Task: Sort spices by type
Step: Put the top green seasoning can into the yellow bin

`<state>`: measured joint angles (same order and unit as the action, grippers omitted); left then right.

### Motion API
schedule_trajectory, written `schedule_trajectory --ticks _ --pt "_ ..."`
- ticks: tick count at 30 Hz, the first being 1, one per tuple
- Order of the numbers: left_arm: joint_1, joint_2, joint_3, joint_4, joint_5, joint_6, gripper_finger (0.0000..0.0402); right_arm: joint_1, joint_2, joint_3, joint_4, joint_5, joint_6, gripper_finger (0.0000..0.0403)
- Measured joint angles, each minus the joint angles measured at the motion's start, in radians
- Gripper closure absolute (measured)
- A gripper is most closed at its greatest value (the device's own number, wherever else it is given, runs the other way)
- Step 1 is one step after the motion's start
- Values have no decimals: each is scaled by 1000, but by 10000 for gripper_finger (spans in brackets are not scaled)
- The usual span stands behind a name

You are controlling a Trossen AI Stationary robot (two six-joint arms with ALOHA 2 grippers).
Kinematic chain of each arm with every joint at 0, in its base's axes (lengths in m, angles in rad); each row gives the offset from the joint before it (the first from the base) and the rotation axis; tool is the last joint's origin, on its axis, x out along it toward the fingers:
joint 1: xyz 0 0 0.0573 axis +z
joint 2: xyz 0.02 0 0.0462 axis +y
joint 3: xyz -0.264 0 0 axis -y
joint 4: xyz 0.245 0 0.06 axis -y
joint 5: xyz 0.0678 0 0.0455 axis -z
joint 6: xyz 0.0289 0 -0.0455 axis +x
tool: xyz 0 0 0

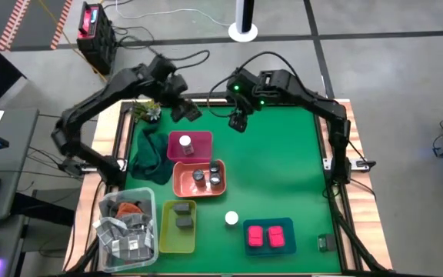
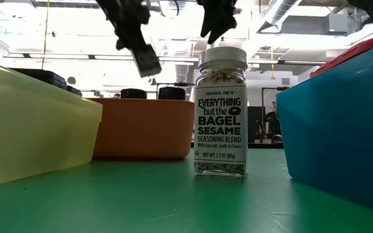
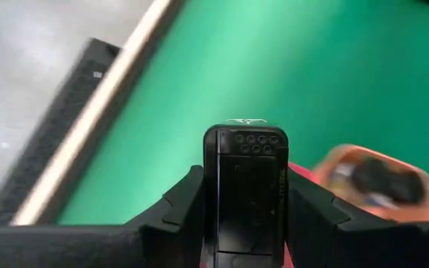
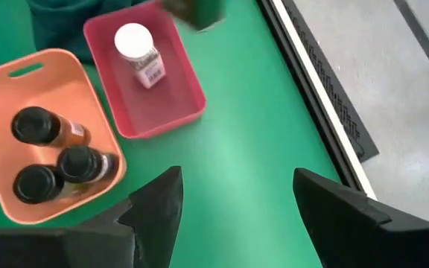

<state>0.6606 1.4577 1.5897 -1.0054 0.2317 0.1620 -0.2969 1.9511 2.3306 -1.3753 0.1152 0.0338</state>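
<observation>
High view is showing, at far left, a clear bin [image 1: 126, 223] of grey packets sitting on the green worktop [image 1: 283, 165], with a yellow tray [image 1: 178, 228] just beside it carrying two dark boxes [image 1: 182, 215]. Above them a teal cloth [image 1: 151, 151] is lying near the worktop's far left corner. The left gripper [image 1: 188, 110] is hanging over that far edge, its jaws pinching a dark box [image 3: 246, 190], which is filling the middle of the left wrist view. Next, a pink tray [image 1: 190, 146] is holding one white-capped jar [image 1: 185, 142], and an orange tray [image 1: 199, 179] touching it is holding three dark-lidded jars [image 1: 208, 178]. Another white-capped jar [image 1: 231, 219] is standing alone on the worktop between the yellow tray and a blue tray [image 1: 271, 235]; in the low view it is reading as bagel sesame seasoning. The blue tray is holding two pink boxes [image 1: 266, 236]. The right gripper [image 1: 239, 121] is hovering over the far edge, jaws spread and apparently empty. A small dark object [image 1: 325, 243], too small to identify, is sitting near the right front corner.
</observation>
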Motion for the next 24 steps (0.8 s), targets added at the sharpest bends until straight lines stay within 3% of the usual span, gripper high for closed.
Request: schedule_trajectory --ticks 6,12,18,24 --pt "-190 -184 -123 -36 25 -162 270 0 0 0 107 0 -8 120" --pt "-489 -300 -244 -27 -2 -401 270 -2 0 0 111 -1 2 120" --pt "-803 -313 -307 -22 -136 -578 270 72 0 0 123 -3 147 120" --pt "-1020 -265 -326 33 -242 -732 270 206 0 0 109 43 282 120"
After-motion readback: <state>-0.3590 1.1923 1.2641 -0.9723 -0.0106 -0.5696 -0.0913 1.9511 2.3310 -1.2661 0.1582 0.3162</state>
